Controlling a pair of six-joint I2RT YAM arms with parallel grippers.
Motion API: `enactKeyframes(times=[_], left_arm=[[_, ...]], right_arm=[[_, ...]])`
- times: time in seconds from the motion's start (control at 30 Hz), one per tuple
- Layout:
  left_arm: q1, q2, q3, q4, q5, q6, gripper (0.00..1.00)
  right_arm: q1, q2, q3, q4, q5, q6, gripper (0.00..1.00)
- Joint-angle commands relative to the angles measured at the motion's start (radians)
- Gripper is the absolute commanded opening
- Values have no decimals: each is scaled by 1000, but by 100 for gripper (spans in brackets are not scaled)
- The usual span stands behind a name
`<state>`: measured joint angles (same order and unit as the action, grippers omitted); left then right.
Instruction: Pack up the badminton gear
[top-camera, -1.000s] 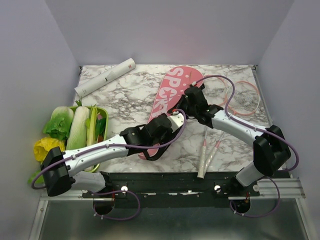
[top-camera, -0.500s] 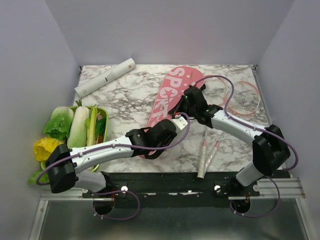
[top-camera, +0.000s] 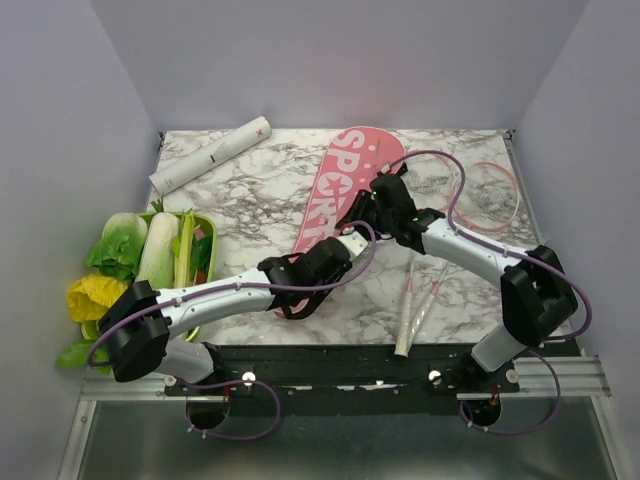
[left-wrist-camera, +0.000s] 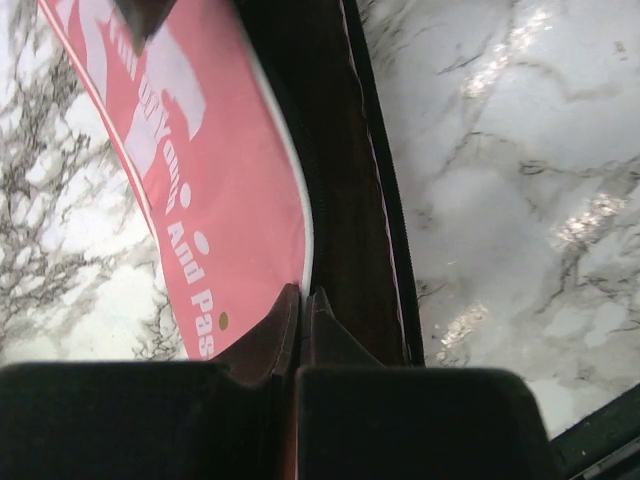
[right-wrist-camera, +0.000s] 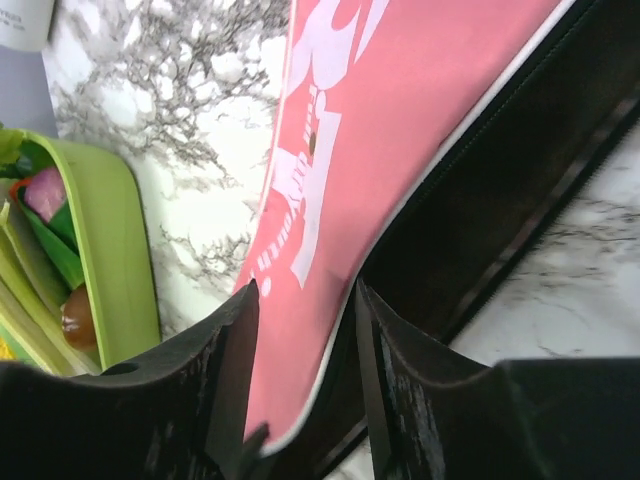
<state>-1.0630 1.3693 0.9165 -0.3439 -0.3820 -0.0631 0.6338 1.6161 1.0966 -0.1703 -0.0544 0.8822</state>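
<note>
**Marble table, pink cover pinched at its edge**

White-and-grey marble fills the overhead view, walled in by plain pale panels. The pink cover, lettered "SPORT", lies on a slant from just below the middle of the frame up toward the top centre. Both arms reach in over its lower half.

In the left wrist view the left gripper is clamped tight on the cover's white-piped rim. Its two dark fingers meet with only a sliver of fabric between them. The pink flap runs up and left from there. To the flap's right is the cover's dark lining, with bare marble beyond it.

In the right wrist view the right gripper has its fingers spread. They sit on either side of the flap's edge without pressing on it, pink fabric on the left and dark lining on the right.

Two thin rackets lie right of the cover. Their pale handles point to the bottom of the overhead view and their pink hoops sit at the upper right. The white tube rests at an angle in the upper left, well apart from the cover.

At the left edge a green tray holds leafy vegetables. It also shows at the left of the right wrist view.
</note>
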Motion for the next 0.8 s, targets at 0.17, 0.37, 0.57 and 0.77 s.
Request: enactKeyframes(times=[0.17, 0.37, 0.57, 0.77], left_arm=[[164, -1, -90, 121, 120, -225, 0], [192, 27, -151, 281, 201, -357, 0], [205, 37, -199, 443, 265, -441, 0], [205, -10, -238, 523, 259, -492, 0]], right_arm=[[-126, -254, -90, -176, 122, -166, 59], [-218, -326, -159, -284, 234, -235, 61], [-252, -240, -133, -354, 320, -267, 61], [-264, -121, -95, -362, 327, -253, 61]])
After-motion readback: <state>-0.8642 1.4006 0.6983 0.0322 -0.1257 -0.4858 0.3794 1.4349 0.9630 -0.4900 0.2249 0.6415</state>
